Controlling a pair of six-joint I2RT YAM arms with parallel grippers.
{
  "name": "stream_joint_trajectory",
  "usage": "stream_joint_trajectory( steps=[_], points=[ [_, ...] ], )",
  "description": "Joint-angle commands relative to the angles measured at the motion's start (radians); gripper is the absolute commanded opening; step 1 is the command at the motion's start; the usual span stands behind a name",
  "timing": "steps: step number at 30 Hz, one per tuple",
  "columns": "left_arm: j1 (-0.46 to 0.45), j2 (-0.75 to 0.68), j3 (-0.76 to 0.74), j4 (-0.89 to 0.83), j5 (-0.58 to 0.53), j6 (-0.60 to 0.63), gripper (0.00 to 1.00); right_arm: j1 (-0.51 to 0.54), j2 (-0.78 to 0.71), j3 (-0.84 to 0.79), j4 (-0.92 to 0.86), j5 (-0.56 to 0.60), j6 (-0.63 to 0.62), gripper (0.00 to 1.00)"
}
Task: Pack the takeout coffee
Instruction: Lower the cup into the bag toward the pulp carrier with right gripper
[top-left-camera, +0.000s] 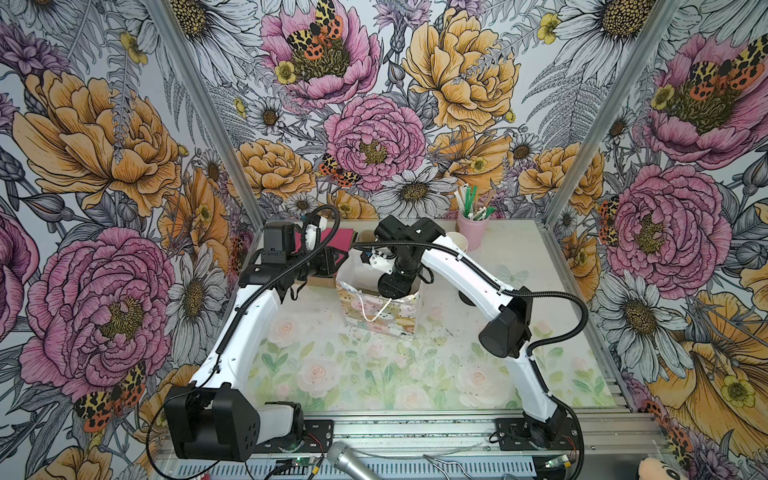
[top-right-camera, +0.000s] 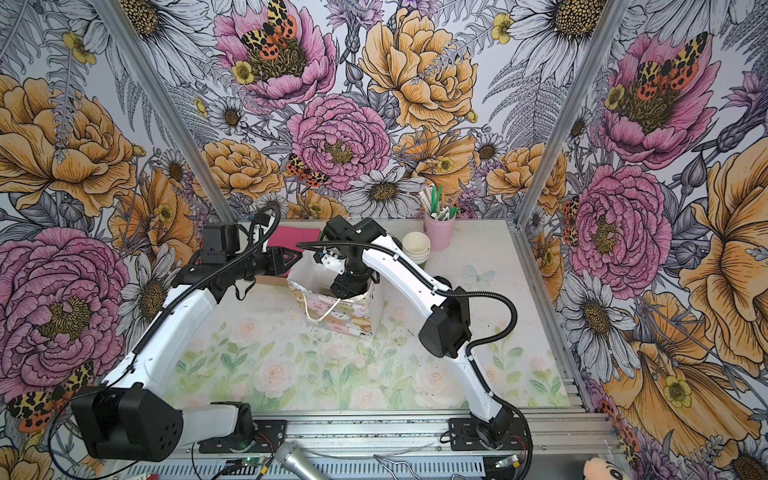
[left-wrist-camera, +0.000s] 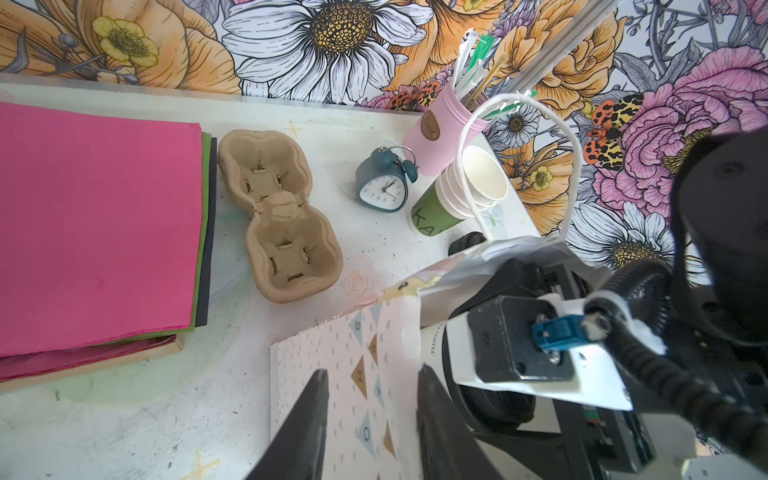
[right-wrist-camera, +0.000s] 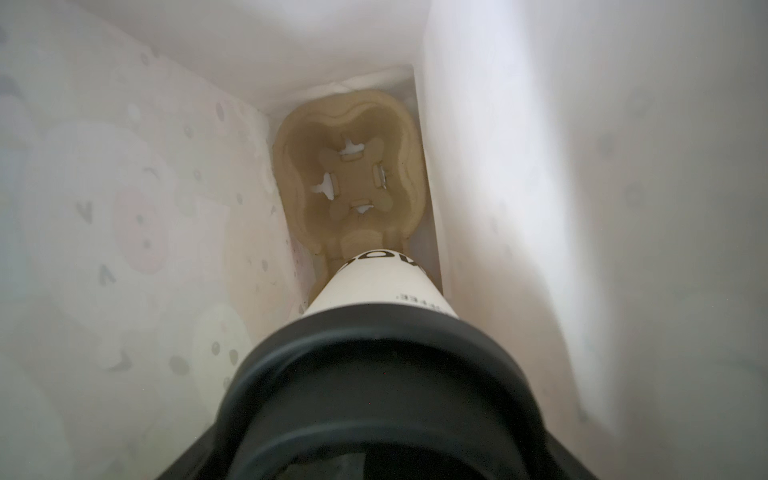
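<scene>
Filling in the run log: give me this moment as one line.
right gripper: holds coffee cup inside gift bag, over cup carrier | left gripper: at its rim

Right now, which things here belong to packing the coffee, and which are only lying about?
For the job: coffee cup, gift bag, cup carrier inside the bag.

Lying about: spare carrier on the table, alarm clock, stack of paper cups, pink cup of straws, pink paper, microphone.
</scene>
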Motion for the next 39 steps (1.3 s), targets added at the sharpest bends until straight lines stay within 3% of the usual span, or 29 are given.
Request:
stream_joint_trajectory(
  steps=[1,39],
  points=[
    [-0.008,0.008,0.027,-0.005,0.015,-0.006,0.37,-0.003,0.025,-0.008,-0.004,-0.004,-0.017,0.74],
    [-0.022,0.028,0.036,-0.005,0.001,-0.002,0.37,-0.008,0.084,-0.053,-0.001,0.012,-0.018,0.73]
  ],
)
